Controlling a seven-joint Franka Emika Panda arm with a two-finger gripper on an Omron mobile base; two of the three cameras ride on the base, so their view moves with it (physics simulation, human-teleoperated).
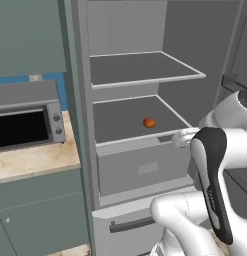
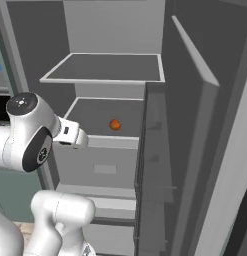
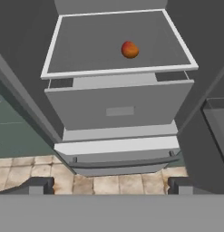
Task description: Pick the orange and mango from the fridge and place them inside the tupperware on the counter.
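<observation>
Mango [image 3: 129,49] sits on the fridge's lower shelf [image 3: 86,45], right of centre and toward the front, nothing touching it. I read it as the mango: red-orange with a faint yellowish patch on the right in the hand view. It's near-round, so I can't call a long axis or a pointing direction from any view; maybe slightly wider than tall in the left base view [image 1: 149,122], but that's at the pixel limit. Right base view has it mid-shelf [image 2: 115,124].

Fridge [image 1: 130,30] is open, door [image 2: 195,150] swung out on the right. Upper shelf [image 1: 140,67] above the mango's shelf, drawer front [image 3: 119,105] directly below it, then a lower front with a dark bar handle [image 1: 132,225].

Gripper [image 3: 111,185] is outside the fridge, well short of the shelf, looking down at the drawer and floor tiles [image 3: 41,172]. Fingertips [image 3: 41,185] sit far apart at the bottom corners of the hand view, so the jaws are spread wide, holding nothing.

To the left: microwave [image 1: 27,120] on the beige counter [image 1: 35,162], grey-green cabinet doors [image 1: 40,220] underneath.
</observation>
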